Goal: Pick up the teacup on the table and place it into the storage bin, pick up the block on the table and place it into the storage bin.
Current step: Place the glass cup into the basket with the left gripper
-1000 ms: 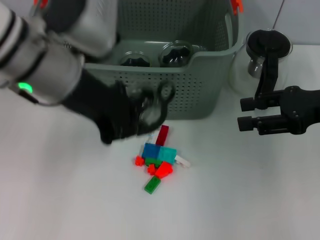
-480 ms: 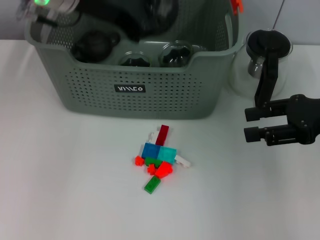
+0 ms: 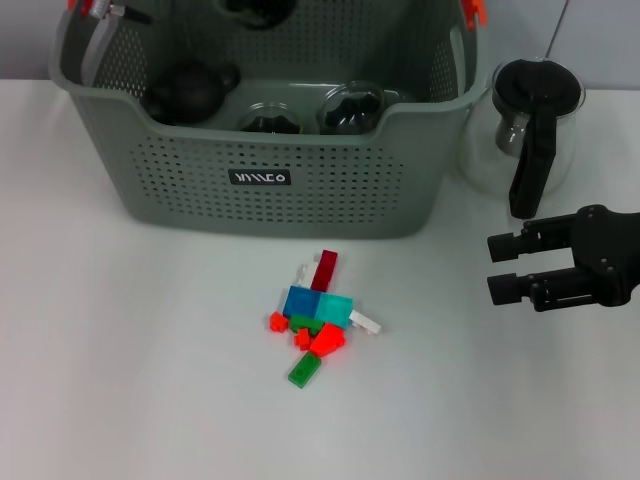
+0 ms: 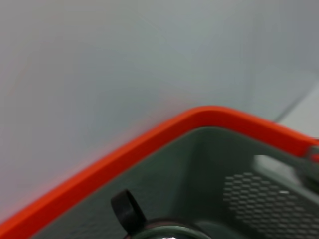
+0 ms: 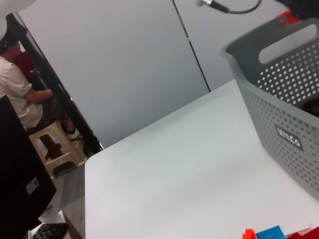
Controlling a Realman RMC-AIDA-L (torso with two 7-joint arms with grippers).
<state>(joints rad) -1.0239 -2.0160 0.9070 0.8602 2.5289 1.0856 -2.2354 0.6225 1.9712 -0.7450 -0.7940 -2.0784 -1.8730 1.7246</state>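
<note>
The block pile (image 3: 315, 325), red, blue, green and white pieces, lies on the white table in front of the storage bin (image 3: 200, 190). Dark glass teacups (image 3: 352, 105) sit inside the bin. My left gripper (image 3: 255, 8) is a dark shape at the top edge, above the bin's far side. The left wrist view shows the bin's orange rim (image 4: 149, 139) and a teacup's black handle (image 4: 127, 211) close below. My right gripper (image 3: 505, 268) hovers open and empty over the table at the right, well apart from the blocks (image 5: 271, 233).
A glass pot (image 3: 530, 120) with a black handle stands right of the bin, just behind the right gripper. A round dark pot (image 3: 190, 88) sits in the bin's left part. A seated person (image 5: 20, 94) is beyond the table.
My left arm moved from above the table in front of the bin and swung over it to its far side. The right gripper drifted slightly nearer and to the right.
</note>
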